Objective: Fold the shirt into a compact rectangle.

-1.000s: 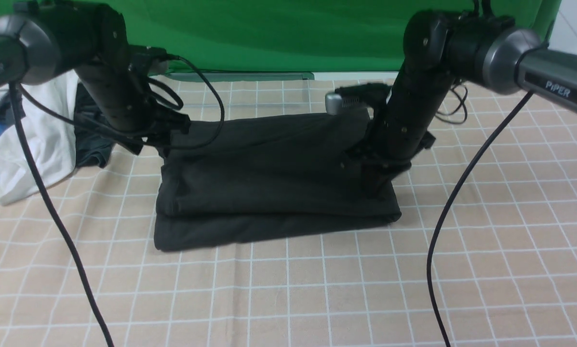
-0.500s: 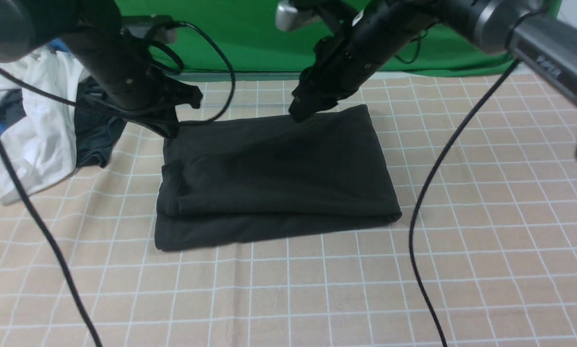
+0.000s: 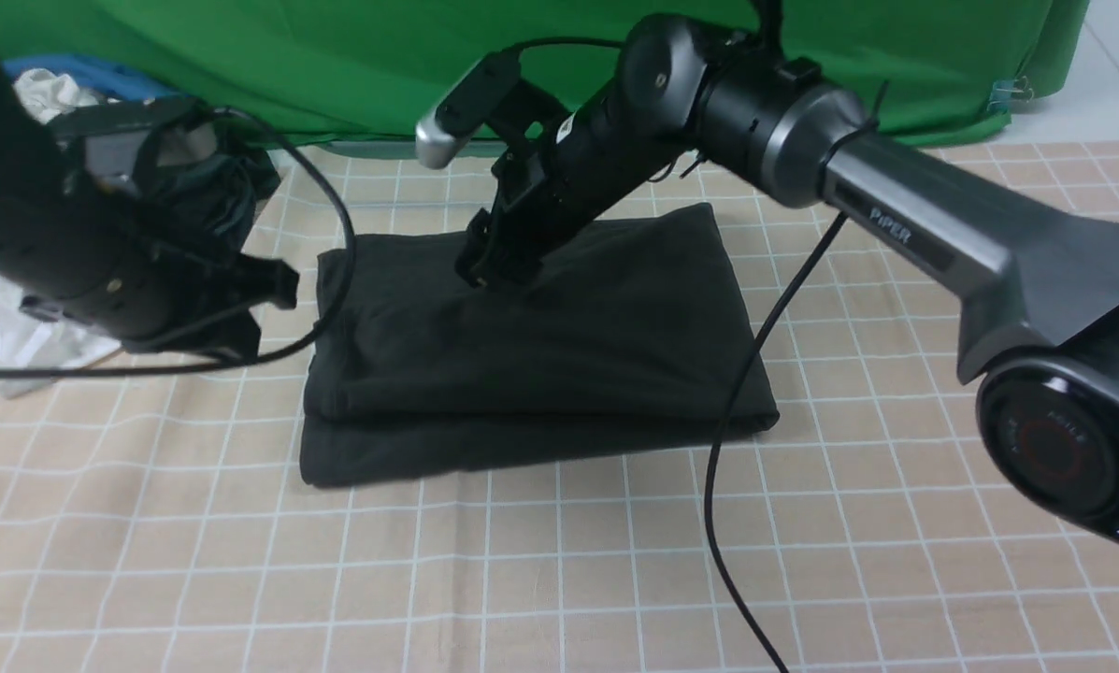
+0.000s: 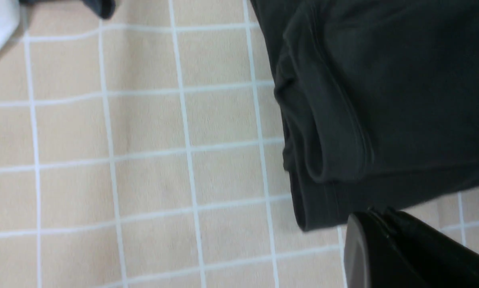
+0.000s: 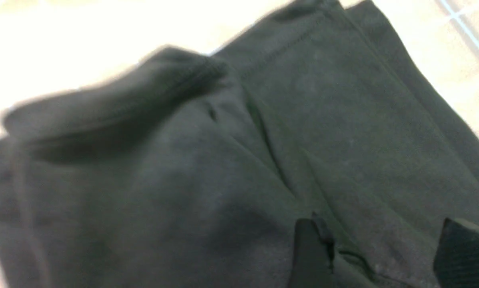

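The charcoal-black shirt [image 3: 540, 365] lies folded into a thick rectangle in the middle of the checked cloth, its layered left edge [image 4: 323, 132] showing in the left wrist view. My right gripper [image 3: 484, 269] reaches across from the right and hovers low over the shirt's far left part. Its jaws are open, with only wrinkled fabric [image 5: 231, 168] showing between the fingers [image 5: 309, 248]. My left gripper [image 3: 265, 299] hangs just off the shirt's left edge, shut and holding nothing, its tip [image 4: 377, 218] near the shirt's front left corner.
A white garment [image 3: 17, 341] and a smaller dark garment [image 3: 208, 178] lie at the far left, behind my left arm. A green backdrop [image 3: 335, 56] closes the back. Black cables [image 3: 732, 421] hang from both arms, one across the shirt's right end.
My right arm swung left across the shirt, rose a little over its far left part and opened its jaws. My left arm pulled back off the shirt's left edge, jaws shut. The shirt kept its shape.
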Motion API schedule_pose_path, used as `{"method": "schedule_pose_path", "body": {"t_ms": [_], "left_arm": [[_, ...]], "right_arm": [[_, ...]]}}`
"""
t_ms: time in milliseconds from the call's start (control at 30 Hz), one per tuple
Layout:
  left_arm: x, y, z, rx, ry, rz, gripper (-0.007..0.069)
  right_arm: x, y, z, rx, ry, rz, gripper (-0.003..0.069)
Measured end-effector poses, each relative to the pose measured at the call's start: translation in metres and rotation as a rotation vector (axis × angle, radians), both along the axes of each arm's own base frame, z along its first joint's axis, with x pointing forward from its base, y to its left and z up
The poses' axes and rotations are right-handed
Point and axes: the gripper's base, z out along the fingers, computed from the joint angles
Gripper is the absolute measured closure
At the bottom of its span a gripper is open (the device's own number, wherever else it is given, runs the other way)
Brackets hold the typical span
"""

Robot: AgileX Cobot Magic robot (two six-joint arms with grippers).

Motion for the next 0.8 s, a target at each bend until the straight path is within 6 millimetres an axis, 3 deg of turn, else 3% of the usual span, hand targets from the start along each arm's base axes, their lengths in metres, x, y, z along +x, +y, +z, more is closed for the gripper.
{"method": "schedule_pose_path", "body": {"t_ms": [267, 367, 400, 467, 533, 800], "left_arm": [[-0.028, 0.003, 0.026, -0.010, -0.100, 0.001, 0.0606], [-0.031, 0.003, 0.031, -0.012, -0.120, 0.002, 0.0606], [-0.032, 0.003, 0.033, -0.012, -0.129, 0.002, 0.0606], [-0.033, 0.003, 0.035, -0.012, -0.135, 0.002, 0.0606], [-0.033, 0.003, 0.035, -0.011, -0.135, 0.001, 0.0606], [-0.033, 0.003, 0.035, -0.008, -0.135, 0.001, 0.0606]], "right_arm": [[0.003, 0.003, -0.028, -0.099, -0.018, 0.016, 0.0227], [0.003, 0.003, -0.033, -0.104, -0.013, 0.015, 0.0309], [0.004, 0.004, -0.036, -0.108, -0.009, 0.015, 0.0421], [0.005, 0.004, -0.039, -0.104, -0.015, 0.010, 0.0555], [0.006, 0.004, -0.039, -0.099, -0.024, 0.003, 0.0597], [0.007, 0.004, -0.033, -0.100, -0.046, 0.000, 0.0609]]}}
